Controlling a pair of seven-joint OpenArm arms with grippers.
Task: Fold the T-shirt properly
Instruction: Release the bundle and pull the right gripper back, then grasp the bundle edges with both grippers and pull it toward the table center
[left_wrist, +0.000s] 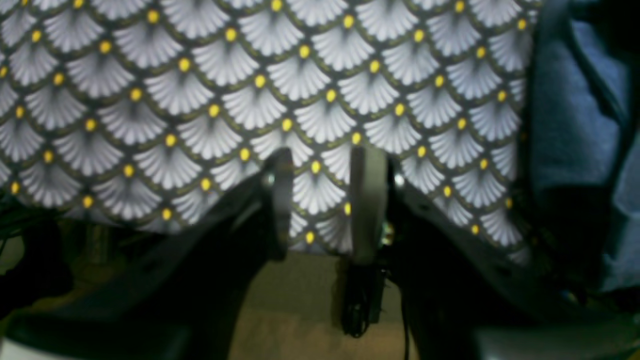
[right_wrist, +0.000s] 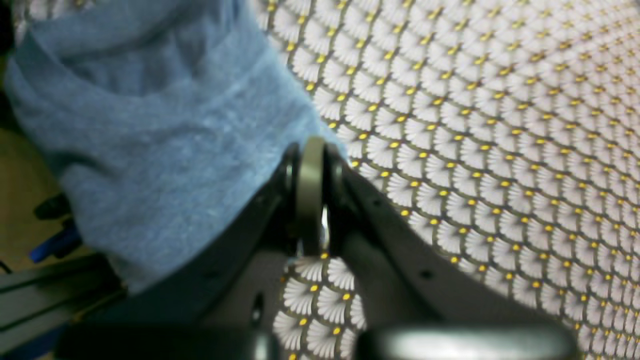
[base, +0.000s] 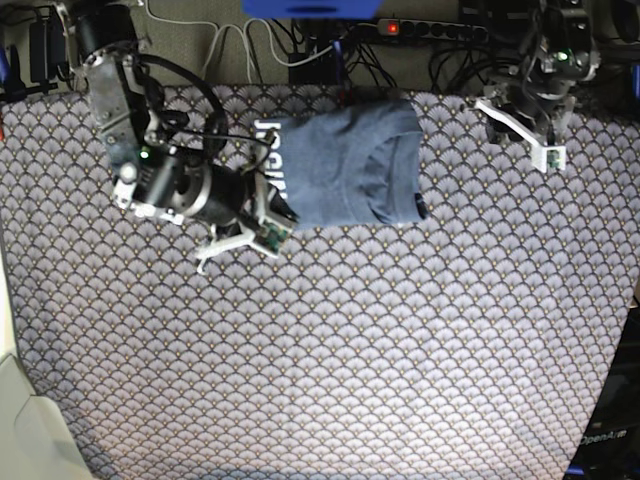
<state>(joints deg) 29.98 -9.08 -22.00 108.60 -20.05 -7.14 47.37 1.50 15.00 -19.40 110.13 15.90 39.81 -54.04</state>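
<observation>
The slate-blue T-shirt (base: 345, 165) lies folded into a compact block at the back middle of the table, with white lettering (base: 270, 160) showing on its left edge. My right gripper (base: 272, 228) is at the shirt's front left corner. In the right wrist view the right gripper (right_wrist: 311, 150) has its pads pressed together, shut, at the edge of the T-shirt (right_wrist: 150, 125); I cannot tell if cloth is pinched. My left gripper (base: 545, 150) hovers at the back right, away from the shirt. The left gripper (left_wrist: 322, 200) stands open and empty, the T-shirt (left_wrist: 575, 125) to its left.
A grey fan-patterned cloth (base: 330, 350) with yellow dots covers the whole table. Cables and a power strip (base: 430, 30) run along the back edge. A white object (base: 20, 420) sits at the front left corner. The cloth's right edge (base: 615, 330) drops to a dark floor.
</observation>
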